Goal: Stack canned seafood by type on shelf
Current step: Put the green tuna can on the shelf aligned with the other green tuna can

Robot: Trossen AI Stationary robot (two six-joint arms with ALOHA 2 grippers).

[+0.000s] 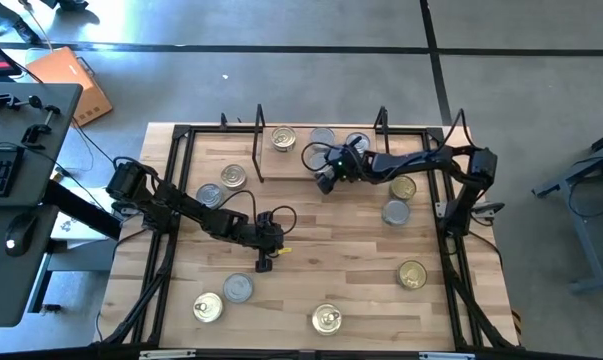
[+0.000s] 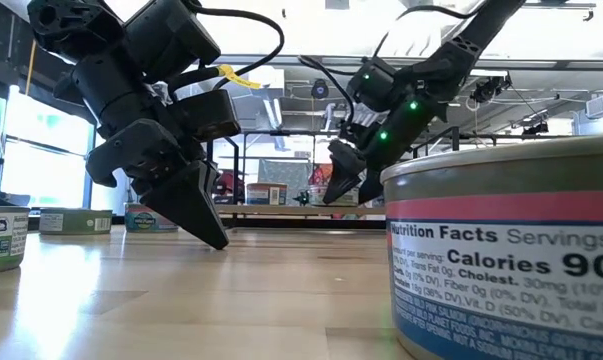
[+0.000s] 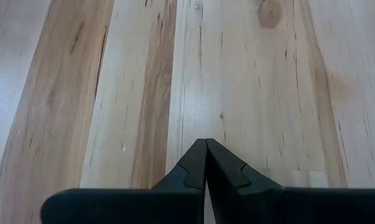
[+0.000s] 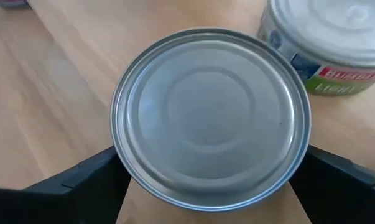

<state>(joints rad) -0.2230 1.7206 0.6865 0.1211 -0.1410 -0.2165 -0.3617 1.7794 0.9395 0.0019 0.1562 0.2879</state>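
My right gripper is open just before the shelf, a low wood board between black wire uprights at the table's far side. A silver-lidded can fills the gap between its fingers, lid up. Beside it stands another pale-lidded can with a green label. On the shelf board stand a gold-lidded can and two silver ones. My left gripper is shut and holds nothing. It points down at bare wood in the table's middle. My right gripper's two fingers stand at opposite sides of the silver-lidded can's wall, slanting down from the table's right. The lid's rim hides their inner faces, so I cannot tell whether they touch the can.
Loose cans lie about the table: two at the left, three near the front edge, three at the right. One stands close before the low camera. A black frame rims the table.
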